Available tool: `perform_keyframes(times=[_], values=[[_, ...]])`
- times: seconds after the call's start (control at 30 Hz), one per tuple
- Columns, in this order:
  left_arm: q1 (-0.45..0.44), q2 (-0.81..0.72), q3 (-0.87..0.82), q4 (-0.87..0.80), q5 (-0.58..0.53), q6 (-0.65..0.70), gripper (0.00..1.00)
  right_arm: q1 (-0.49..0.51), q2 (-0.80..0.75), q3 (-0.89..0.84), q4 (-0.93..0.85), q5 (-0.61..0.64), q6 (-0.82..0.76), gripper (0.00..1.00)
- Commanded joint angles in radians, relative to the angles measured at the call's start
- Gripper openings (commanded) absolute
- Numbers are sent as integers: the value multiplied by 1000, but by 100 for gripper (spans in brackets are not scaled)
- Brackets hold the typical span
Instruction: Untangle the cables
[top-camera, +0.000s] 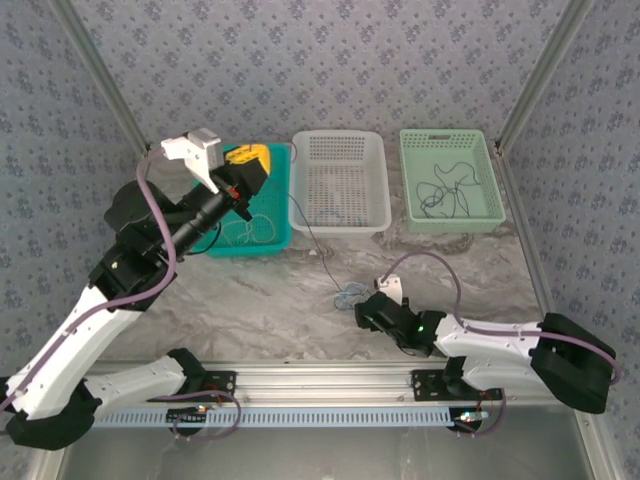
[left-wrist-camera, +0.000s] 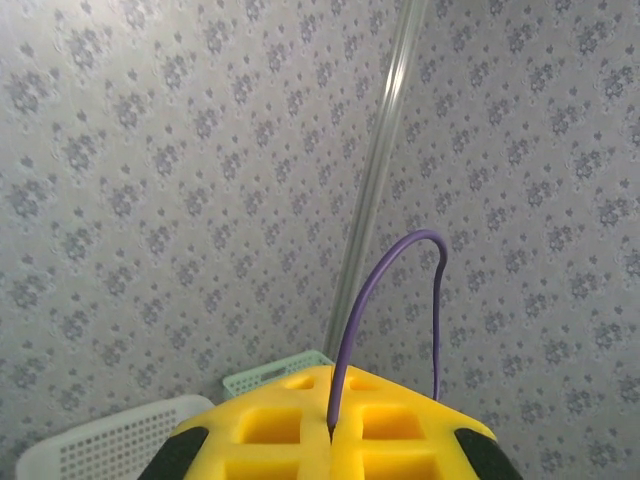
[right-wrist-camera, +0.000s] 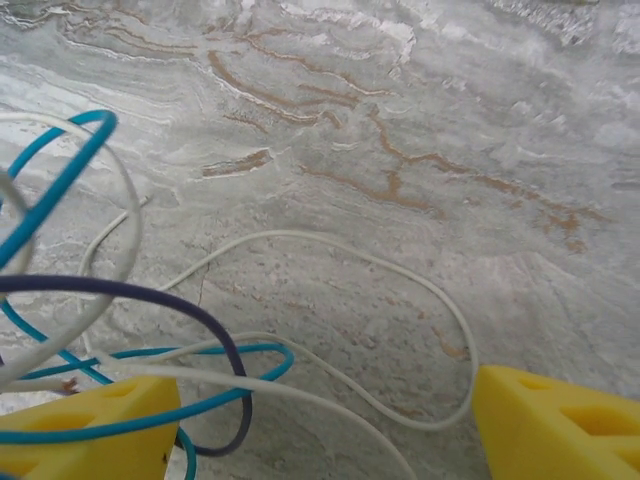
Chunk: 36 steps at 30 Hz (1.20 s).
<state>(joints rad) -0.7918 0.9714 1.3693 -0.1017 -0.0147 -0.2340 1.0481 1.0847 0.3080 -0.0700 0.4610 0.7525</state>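
A small tangle of cables (top-camera: 348, 293) lies on the marble table in front of the white basket. In the right wrist view it is a blue cable (right-wrist-camera: 60, 175), a cream cable (right-wrist-camera: 400, 275) and a dark cable (right-wrist-camera: 215, 330) looped over one another. My right gripper (top-camera: 362, 308) is low at the tangle's right side, open (right-wrist-camera: 325, 430), with the loops lying between its yellow fingers (right-wrist-camera: 90, 425). My left gripper (top-camera: 250, 165) is raised over the teal basket, shut (left-wrist-camera: 332, 430) on the dark cable (left-wrist-camera: 375, 285), which runs as a thin line (top-camera: 312, 240) down to the tangle.
Three baskets stand in a row at the back: a teal basket (top-camera: 275, 240) holding pale wires, a white basket (top-camera: 340, 218), and a green basket (top-camera: 482, 190) with a dark wire in it. Patterned walls and metal frame posts close in the table.
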Motion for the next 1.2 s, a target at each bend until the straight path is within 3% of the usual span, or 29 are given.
perform_keyframes(times=[0.0,0.33,0.47,0.63,0.87,0.97,1.17], values=[[3,12,3,74,49,-41,0,21,-90,6,-92,39,-51,81],[4,86,3,108,69,-74,0,68,-439,64,-292,-7,-240,88],[5,114,11,125,92,-97,0,72,-474,70,-180,-24,-287,91],[4,137,11,144,122,-126,0,71,-289,155,-14,-13,-367,93],[3,134,11,140,134,-131,0,64,96,313,189,-138,-484,95],[4,127,8,140,134,-131,0,57,204,346,241,-136,-494,96],[5,112,11,146,136,-122,0,4,327,341,307,-124,-439,86]])
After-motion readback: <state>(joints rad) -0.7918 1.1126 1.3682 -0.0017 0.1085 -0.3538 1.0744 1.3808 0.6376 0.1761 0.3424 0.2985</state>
